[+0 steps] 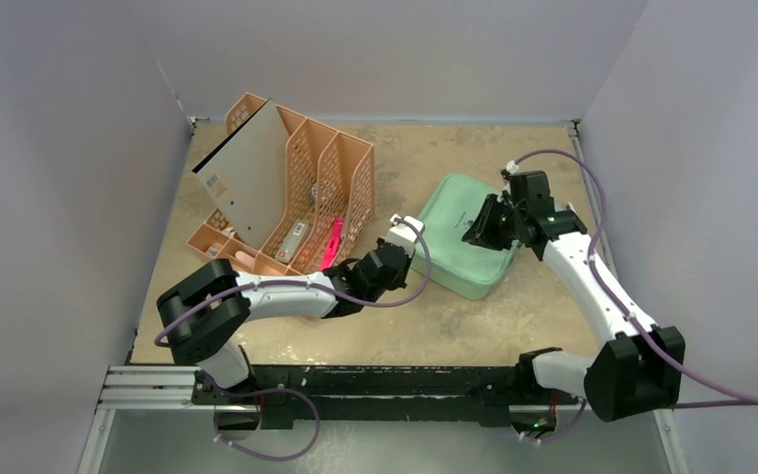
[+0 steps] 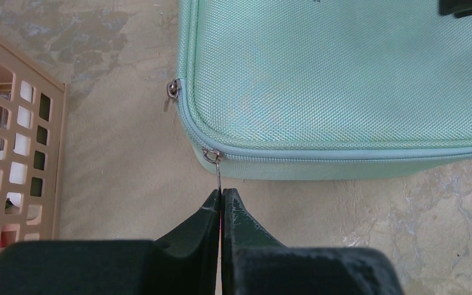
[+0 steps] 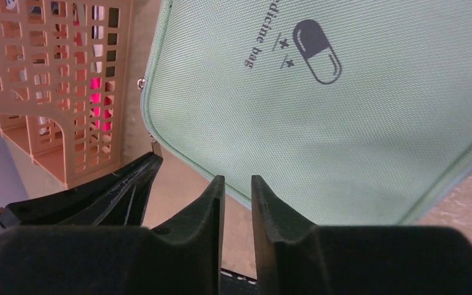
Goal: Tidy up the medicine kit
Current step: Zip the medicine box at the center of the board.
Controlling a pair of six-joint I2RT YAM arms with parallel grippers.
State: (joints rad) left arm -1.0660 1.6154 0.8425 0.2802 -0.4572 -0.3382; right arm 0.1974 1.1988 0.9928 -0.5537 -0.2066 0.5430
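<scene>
Mottled tan table (image 1: 474, 326) under mint-green medicine kit (image 1: 464, 247) (lid down) and orange mesh rack (image 1: 296, 197)

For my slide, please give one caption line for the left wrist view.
Left gripper shut on the zipper pull at the corner of the green case.

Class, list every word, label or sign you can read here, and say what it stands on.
"dicine bag": on the green case lid, start cut off by the picture edge.
Capsule sign: beside those words.
Label on the board in the rack: too small to read.
</scene>
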